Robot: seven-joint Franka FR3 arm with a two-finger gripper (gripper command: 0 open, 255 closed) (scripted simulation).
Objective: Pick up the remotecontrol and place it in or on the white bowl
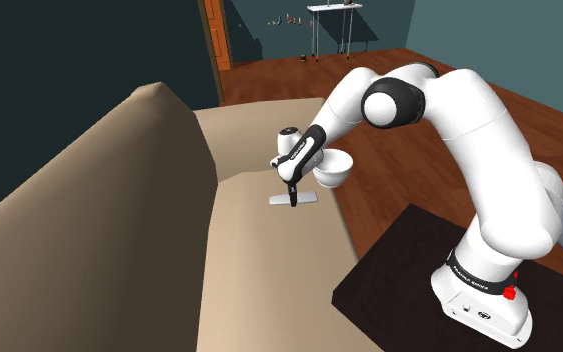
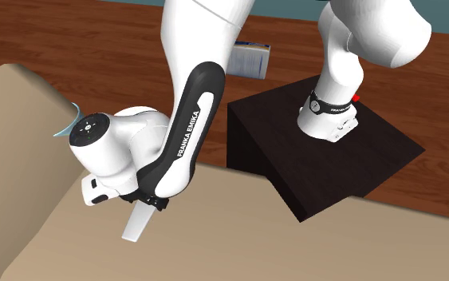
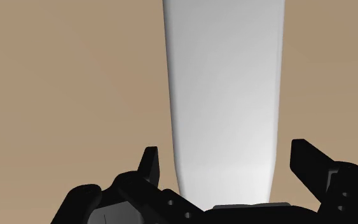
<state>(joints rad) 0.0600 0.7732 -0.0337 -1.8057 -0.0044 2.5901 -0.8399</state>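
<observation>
Wrist view looks straight down at the remote (image 3: 225,83), a long pale strip with no buttons drawn on it. It lies flat on the tan couch (image 3: 69,83), right under the gripper (image 3: 225,149). The two black fingers (image 3: 151,167) stand apart, one on each long side of the remote. I can see a thin line of couch between each finger and the remote, so nothing is held yet. I think the fingers are set across the narrow way because that is the only way the remote fits between them.

From the shoulder view, the white bowl (image 1: 332,168) sits on the couch seat just beside the gripper, near the edge of the seat. It is close, so the trip should be short: squeeze, lift, move over, let go.

The white arm (image 1: 469,110) comes up from the black box (image 1: 399,280), bends at a high elbow, then reaches down to the seat. The hand points down, a little tilted, with its tips at the remote. I think closing the fingers comes next.
</observation>
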